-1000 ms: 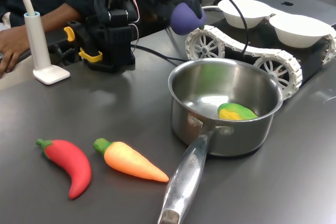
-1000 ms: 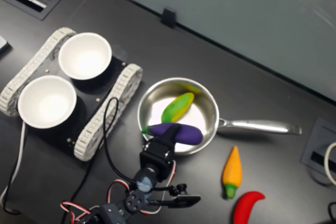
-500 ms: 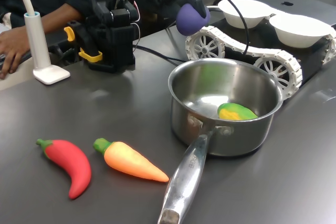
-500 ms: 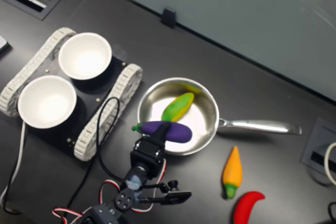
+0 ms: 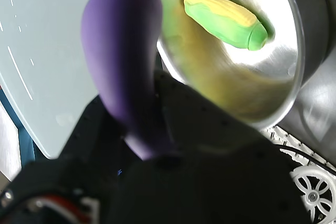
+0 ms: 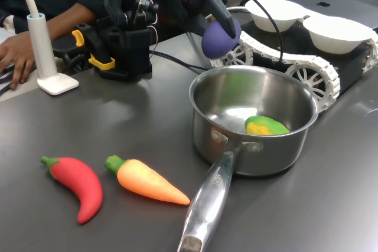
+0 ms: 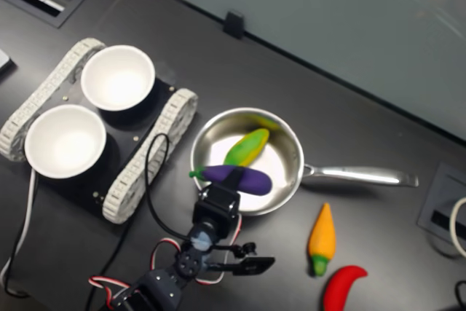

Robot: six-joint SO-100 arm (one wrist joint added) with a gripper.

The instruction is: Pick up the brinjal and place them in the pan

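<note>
The brinjal (image 6: 220,36), dark purple, hangs in the air with my gripper (image 6: 214,23) shut on it, just over the far rim of the steel pan (image 6: 277,153). In the second exterior view the brinjal (image 7: 234,178) lies crosswise over the pan (image 7: 281,167) at the edge nearest the arm, its green cap past the rim and a gripper (image 7: 228,186) finger across it. The wrist view shows the brinjal (image 5: 123,72) close up, with the pan (image 5: 283,35) behind it. A green and yellow toy corn (image 6: 267,126) lies inside the pan.
An orange carrot (image 6: 144,180) and a red chilli (image 6: 77,184) lie beside the pan handle (image 6: 207,205). Two white bowls (image 6: 274,13) (image 6: 339,32) sit on a tracked vehicle (image 6: 307,69) behind the pan. A person's hand (image 6: 18,57) rests by a white stand (image 6: 50,81).
My gripper has carried the brinjal lower and closer to the pan's rim. The person's hand has shifted slightly. The pan, corn, carrot and chilli have not moved.
</note>
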